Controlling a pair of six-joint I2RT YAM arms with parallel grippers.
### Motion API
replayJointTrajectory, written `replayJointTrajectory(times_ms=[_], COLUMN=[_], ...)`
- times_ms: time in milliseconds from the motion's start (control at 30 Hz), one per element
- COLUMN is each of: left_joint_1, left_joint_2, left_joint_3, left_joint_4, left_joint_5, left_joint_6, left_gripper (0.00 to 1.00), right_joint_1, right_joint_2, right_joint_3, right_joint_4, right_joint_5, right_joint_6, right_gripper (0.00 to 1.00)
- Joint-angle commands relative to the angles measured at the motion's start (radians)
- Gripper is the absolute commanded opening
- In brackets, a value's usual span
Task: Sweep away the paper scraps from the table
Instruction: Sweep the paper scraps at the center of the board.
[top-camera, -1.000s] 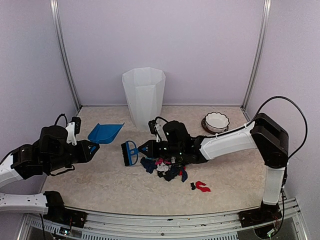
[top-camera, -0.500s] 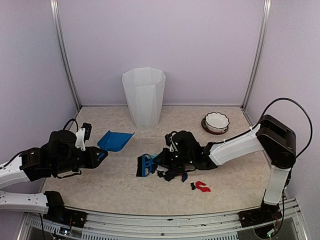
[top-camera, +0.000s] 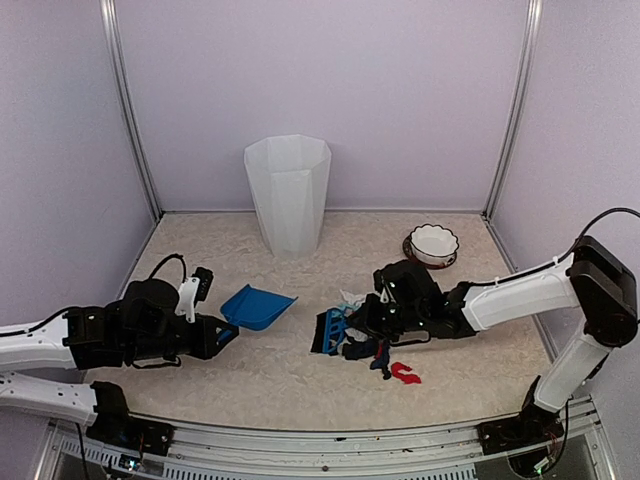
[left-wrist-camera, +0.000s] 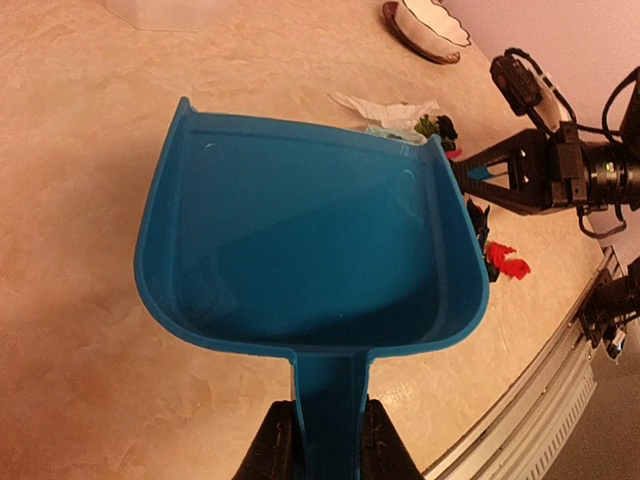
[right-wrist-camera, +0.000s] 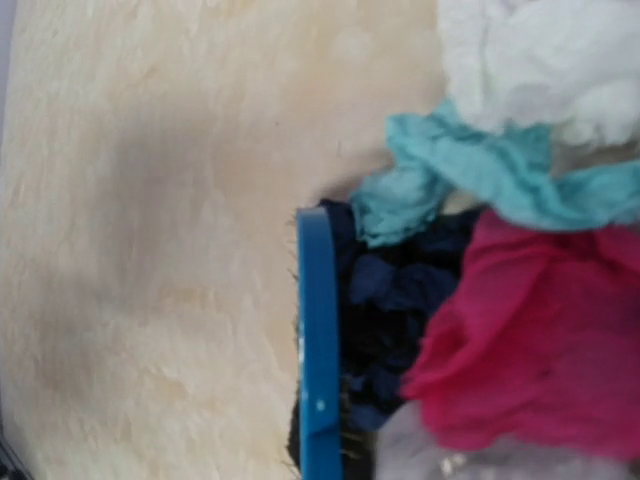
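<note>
Beige table (top-camera: 250, 385) before the white bin (top-camera: 287, 195) bore the paper scraps (top-camera: 372, 350), right gripper (top-camera: 362, 322) clamped on the brush (top-camera: 330, 330) against them, left gripper (top-camera: 222, 335) pinching the dustpan (top-camera: 258, 306), mouth turned to catch them.

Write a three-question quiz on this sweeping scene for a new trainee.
1. True or false: the dustpan, held by the left gripper, has paper scraps in it.
2. What is the right gripper shut on? A) the brush B) a sponge C) nothing
3. On which arm's side of the table does the bowl stand?
Key: 1 false, the pan is empty; 2 A; 3 the right arm's side.
</note>
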Motion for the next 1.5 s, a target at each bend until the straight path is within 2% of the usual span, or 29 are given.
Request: replayJointTrajectory(times_ms=[0, 233, 533, 700, 933, 1167, 1467], left_joint_1=[-0.080, -0.240, -0.323, -0.359, -0.384, -0.384, -0.344], left_joint_2=[0.028, 0.068, 0.140, 0.180, 0.250, 0.371, 0.486], left_joint_3=[-0.033, -0.066, -0.078, -0.080, -0.085, -0.057, -0.025], left_joint_4=[0.110, 0.177, 0.217, 0.221, 0.232, 0.276, 0.324], left_joint_5=[0.005, -0.062, -0.067, -0.063, -0.075, -0.077, -0.041], left_joint_6=[0.027, 0.064, 0.108, 0.099, 0.076, 0.114, 0.150], left_gripper=[0.00, 0.00, 0.00, 0.00, 0.00, 0.00, 0.00], right_joint_1=[-0.013, -0.029, -0.063, -0.091, -0.094, -0.094, -0.093], right_joint_2=[-0.070, -0.204, -0.403, -0.451, -0.413, -0.308, -0.181], right_joint_3=[-0.024, 0.044, 0.092, 0.098, 0.099, 0.119, 0.124], right_joint_4=[-0.022, -0.124, -0.269, -0.337, -0.392, -0.417, -0.362], right_joint_5=[0.000, 0.037, 0.241, 0.364, 0.505, 0.539, 0.491], right_joint_6=[-0.109, -0.318, -0.591, -0.739, -0.998, -1.183, -1.355], right_gripper=[0.00, 0.00, 0.00, 0.00, 0.00, 0.00, 0.00])
